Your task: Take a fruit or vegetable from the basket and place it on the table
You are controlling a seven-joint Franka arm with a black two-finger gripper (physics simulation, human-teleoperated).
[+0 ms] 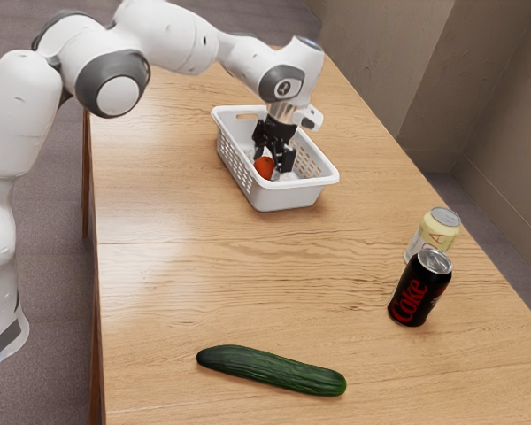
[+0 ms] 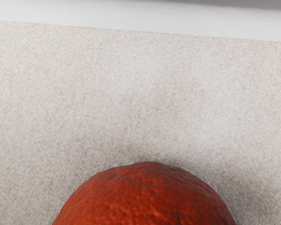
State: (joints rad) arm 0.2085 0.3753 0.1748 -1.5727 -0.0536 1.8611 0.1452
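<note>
At the upper centre of the exterior view, the white plastic basket [image 1: 288,197] could be dragged or tipped if the black two-finger gripper [image 1: 270,163] catches its wall on rising. The fingers appear to stand wide, around the orange [image 1: 264,167], which is inside the basket; an off-centre closing may let this round fruit roll or slip away. For moving, the wooden table [image 1: 177,257] offers open wood across the middle of the frame, but its edge at the left requires care against rolling. Near the bottom lies the cucumber [image 1: 270,370]; toward the right, the Coke can [image 1: 420,288] and the pale yellow can [image 1: 437,232] are better avoided.
</note>
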